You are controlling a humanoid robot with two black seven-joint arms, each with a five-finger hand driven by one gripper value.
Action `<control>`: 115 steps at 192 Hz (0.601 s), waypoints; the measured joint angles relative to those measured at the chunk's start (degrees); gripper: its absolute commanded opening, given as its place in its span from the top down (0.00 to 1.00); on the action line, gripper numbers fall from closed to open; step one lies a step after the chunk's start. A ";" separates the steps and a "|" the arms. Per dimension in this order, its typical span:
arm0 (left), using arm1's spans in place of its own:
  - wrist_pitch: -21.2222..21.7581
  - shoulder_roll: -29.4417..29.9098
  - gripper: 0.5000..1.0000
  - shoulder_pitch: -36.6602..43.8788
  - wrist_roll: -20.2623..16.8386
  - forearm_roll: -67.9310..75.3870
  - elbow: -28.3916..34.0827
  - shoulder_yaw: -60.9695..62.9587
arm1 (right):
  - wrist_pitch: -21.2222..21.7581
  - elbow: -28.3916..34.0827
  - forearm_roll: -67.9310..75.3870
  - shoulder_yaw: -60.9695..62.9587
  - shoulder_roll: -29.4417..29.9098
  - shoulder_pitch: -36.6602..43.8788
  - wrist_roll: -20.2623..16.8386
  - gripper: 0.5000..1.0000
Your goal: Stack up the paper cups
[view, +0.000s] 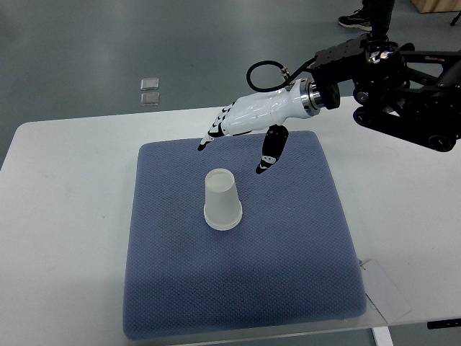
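Even, diffuse overhead lighting; the scene is bright without harsh glare. The white bench (65,216) approaches overexposure, with little surface detail. The paper cup (221,200) casts only a faint, soft shadow on the blue mat (288,274). Focus is sharp across the frame; the white hand (248,137) shows mild specular sheen. No evident edge distortion or motion blur.

The paper cup (221,200) at centre frame looks matt white. The blue mat (173,288) beneath shows a rough woven cloth texture. The table (65,238) is smooth white. The right hand (248,122), upper centre, has glossy white plastic shells.
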 measured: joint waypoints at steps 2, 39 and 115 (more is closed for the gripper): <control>0.00 0.00 0.00 0.00 0.00 0.00 0.00 0.00 | 0.10 -0.36 0.58 0.33 -0.08 -0.14 -0.01 0.18; 0.00 0.00 0.00 0.00 0.00 0.00 0.00 0.00 | 1.91 -9.29 12.23 8.52 -1.87 -4.87 -0.18 0.18; 0.00 0.00 0.00 0.00 0.00 0.00 0.00 0.00 | 3.68 -27.68 25.99 23.88 -2.76 -20.25 -0.63 0.19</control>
